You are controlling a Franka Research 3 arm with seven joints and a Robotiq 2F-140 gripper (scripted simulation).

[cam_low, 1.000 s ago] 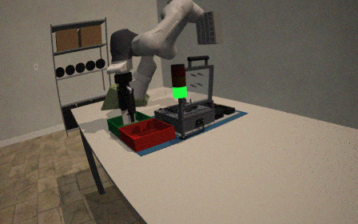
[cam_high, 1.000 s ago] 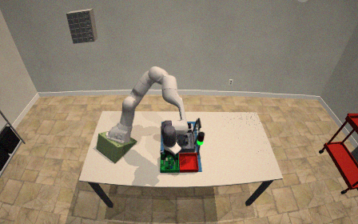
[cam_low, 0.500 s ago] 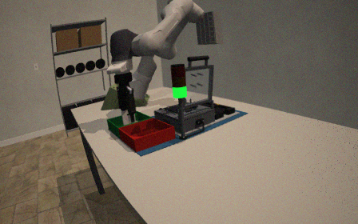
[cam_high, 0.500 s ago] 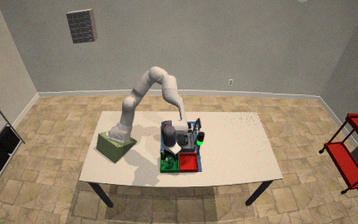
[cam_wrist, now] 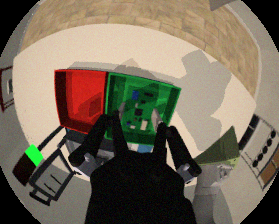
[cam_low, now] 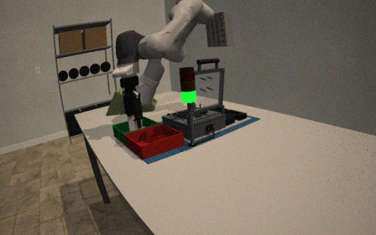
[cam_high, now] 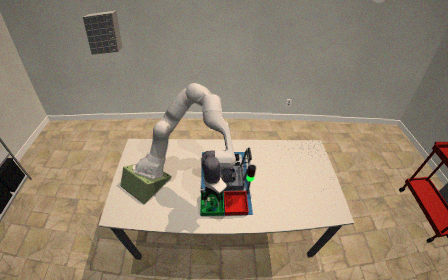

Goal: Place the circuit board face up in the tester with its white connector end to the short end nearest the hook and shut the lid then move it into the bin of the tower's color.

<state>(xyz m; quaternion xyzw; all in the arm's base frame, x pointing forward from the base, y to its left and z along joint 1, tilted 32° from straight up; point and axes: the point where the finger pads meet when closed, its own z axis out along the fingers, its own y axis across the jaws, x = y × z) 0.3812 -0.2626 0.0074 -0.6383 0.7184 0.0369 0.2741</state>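
Observation:
The signal tower (cam_low: 187, 96) beside the tester (cam_low: 195, 120) shows green; its green light also shows in the wrist view (cam_wrist: 33, 156). The tester's clear lid (cam_low: 210, 86) stands open. My gripper (cam_wrist: 138, 110) points straight down into the green bin and is open around the green circuit board (cam_wrist: 140, 113). The board sits low inside the bin; I cannot tell whether it touches the floor. In the exterior view the fingers (cam_low: 138, 122) reach below the green bin's (cam_low: 127, 127) rim. The red bin (cam_low: 154, 139) stands right beside it, empty.
Both bins, the tester and the black tray (cam_low: 234, 115) stand on a blue bench mat (cam_low: 215, 134). The arm's green base block (cam_high: 145, 182) sits to the left on the table. The tower's pole stands close to the red bin (cam_high: 237, 202).

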